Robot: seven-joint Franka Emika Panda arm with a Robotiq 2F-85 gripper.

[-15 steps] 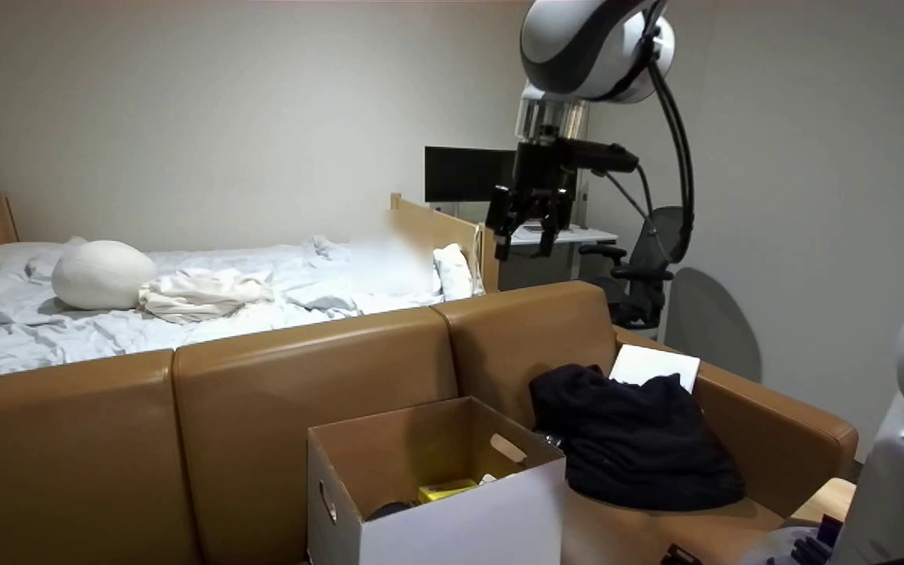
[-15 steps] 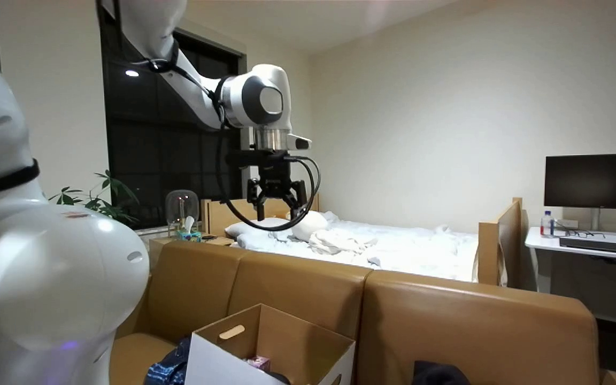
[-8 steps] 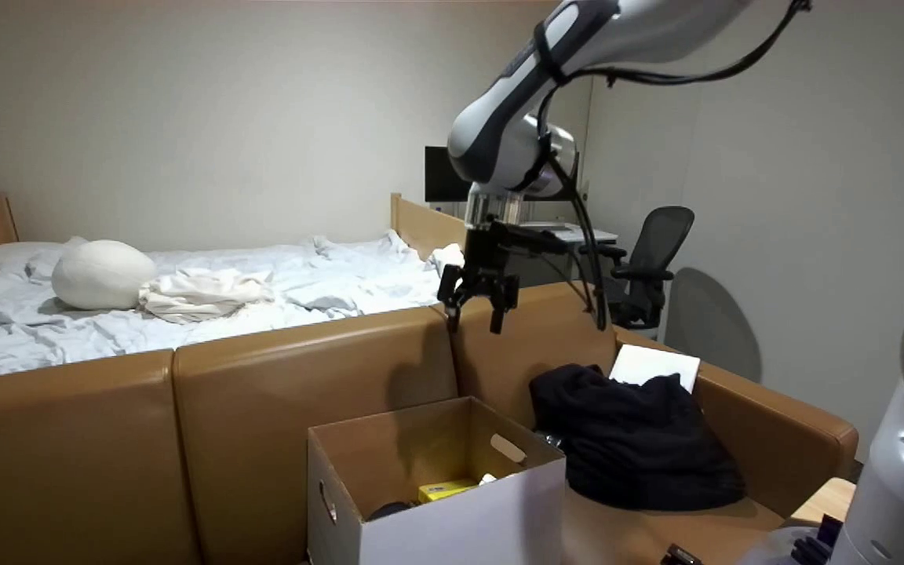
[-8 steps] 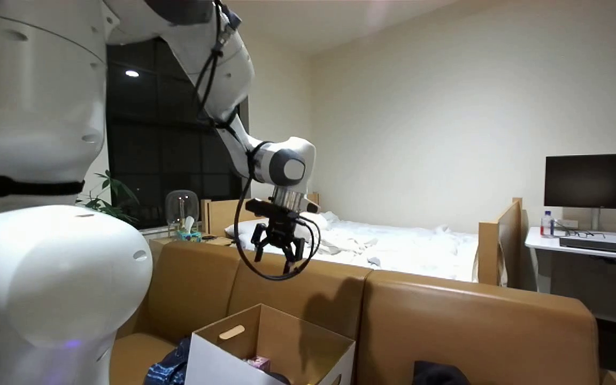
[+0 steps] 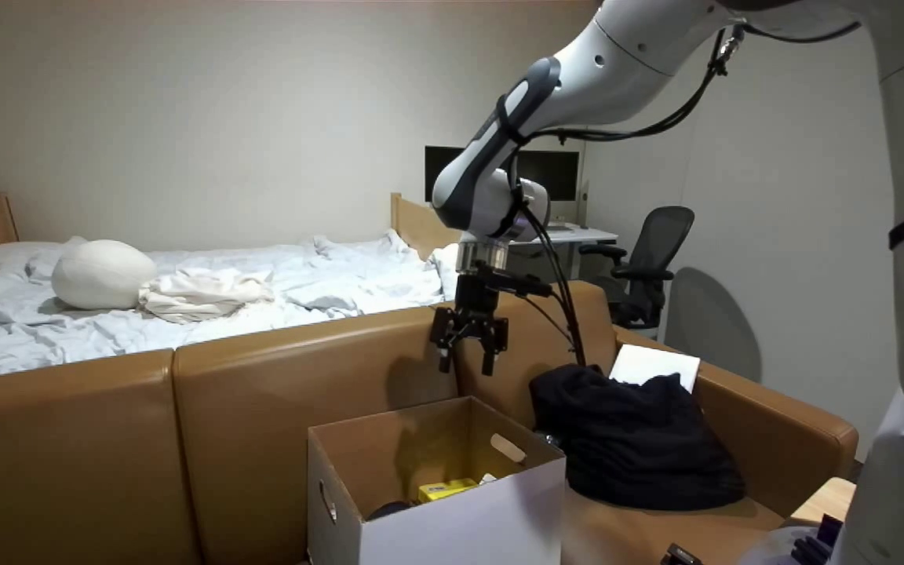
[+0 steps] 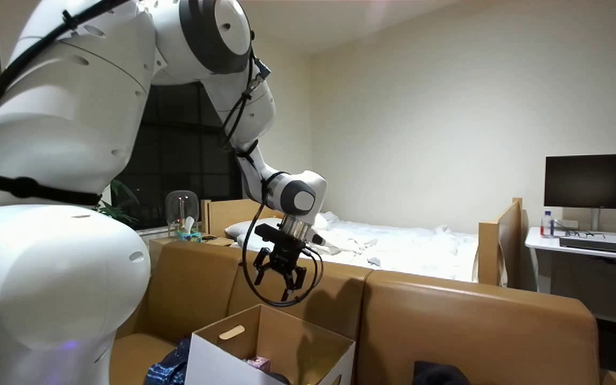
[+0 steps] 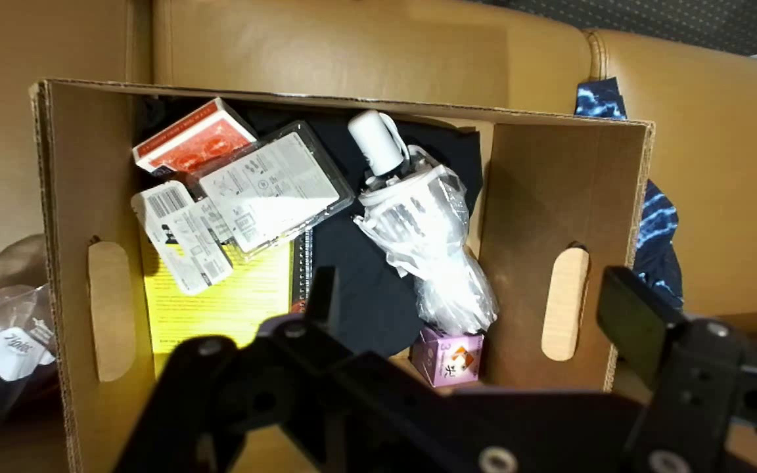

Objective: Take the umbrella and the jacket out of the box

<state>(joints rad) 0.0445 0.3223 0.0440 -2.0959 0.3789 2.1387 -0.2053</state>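
Note:
The cardboard box (image 5: 452, 514), white outside and brown inside, stands on the sofa in both exterior views. Inside it, the wrist view shows the umbrella (image 7: 424, 243), folded in clear plastic with a white handle, on dark cloth (image 7: 365, 282) that is probably the jacket. A bulky black garment (image 5: 632, 439) lies on the sofa outside the box. My gripper (image 5: 466, 370) hangs above the box, pointing down, jaws wide apart and holding nothing. In the wrist view one finger (image 7: 321, 295) overlaps the dark cloth, the other the box's side wall; the umbrella shows between them, lower down.
The box also contains a yellow pad (image 7: 227, 299), a clear package (image 7: 273, 190), a red card box (image 7: 198, 141) and a small purple box (image 7: 449, 358). Outside lie a Ziploc bag (image 7: 10, 361) and blue patterned cloth (image 7: 658, 243). Behind rises the sofa back (image 5: 318, 361).
The arm has swung over and lowered my gripper from high up to just above the box. Its jaws have stayed apart. The box and the black garment have not moved.

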